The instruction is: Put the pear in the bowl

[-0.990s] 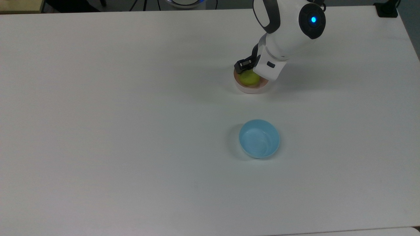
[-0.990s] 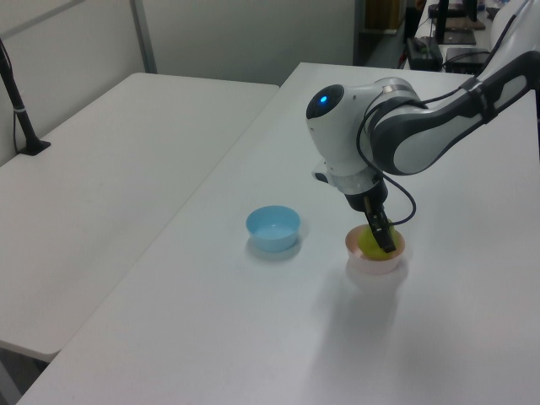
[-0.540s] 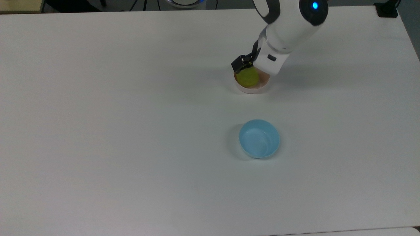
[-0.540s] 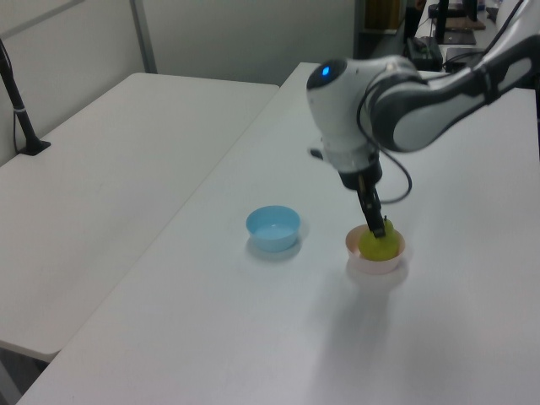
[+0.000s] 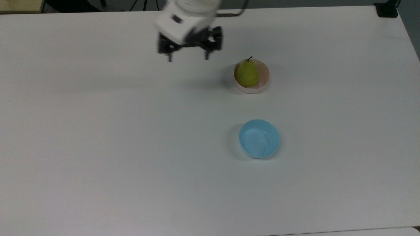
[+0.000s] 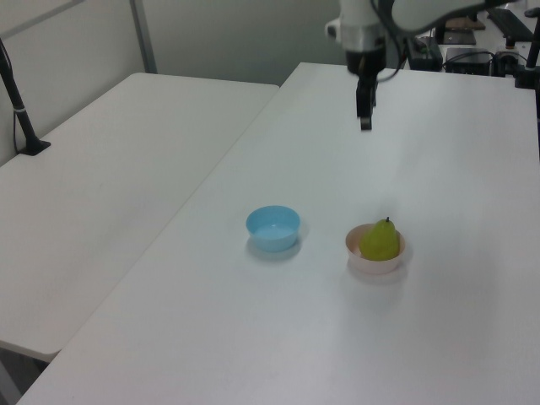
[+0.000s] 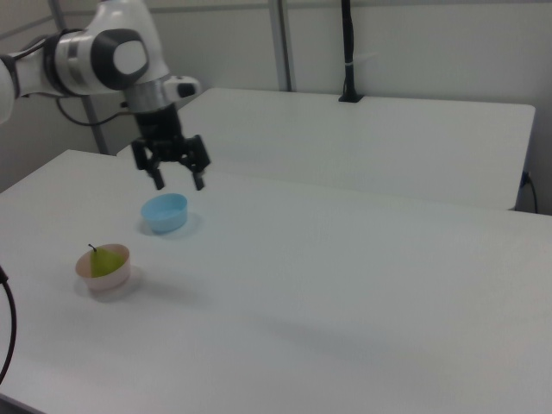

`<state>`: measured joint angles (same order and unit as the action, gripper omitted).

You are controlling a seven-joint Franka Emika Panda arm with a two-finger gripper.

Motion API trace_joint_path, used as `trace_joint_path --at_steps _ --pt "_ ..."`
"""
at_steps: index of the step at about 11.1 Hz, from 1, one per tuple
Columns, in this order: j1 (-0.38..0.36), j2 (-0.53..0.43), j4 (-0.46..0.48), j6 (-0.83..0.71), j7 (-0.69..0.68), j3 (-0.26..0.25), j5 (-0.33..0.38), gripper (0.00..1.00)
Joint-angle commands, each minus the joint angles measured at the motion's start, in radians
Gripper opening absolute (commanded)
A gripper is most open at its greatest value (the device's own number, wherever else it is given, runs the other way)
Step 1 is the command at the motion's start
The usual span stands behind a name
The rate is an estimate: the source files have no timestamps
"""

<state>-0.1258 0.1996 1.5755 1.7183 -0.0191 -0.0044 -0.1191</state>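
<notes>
The yellow-green pear (image 5: 247, 74) (image 6: 380, 240) (image 7: 104, 260) stands upright inside the pale pink bowl (image 5: 264, 79) (image 6: 374, 264) (image 7: 109, 278), its dark stem up. My gripper (image 5: 188, 59) (image 6: 364, 121) (image 7: 178, 182) hangs high above the table, well away from the bowl toward the top view's upper left. Its fingers are open and hold nothing.
A light blue bowl (image 5: 259, 138) (image 6: 273, 228) (image 7: 165, 212) sits empty on the white table (image 5: 98, 147), below the pink bowl in the top view. A second white table (image 6: 101, 169) stands alongside, with a black pole (image 6: 18, 101) clamped to it.
My gripper has let go of the pear, risen out of the pink bowl and swung far toward the top view's upper left. The pear stays standing in the bowl.
</notes>
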Motion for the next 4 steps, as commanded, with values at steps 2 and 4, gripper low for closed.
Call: trace_joint_path --at_steps 2,4 --pt "0.11 -0.06 0.023 -0.016 -0.027 0.003 -0.005 1.0" --pt "0.112 -0.068 0.037 -0.026 -0.027 0.003 -0.002 1.0"
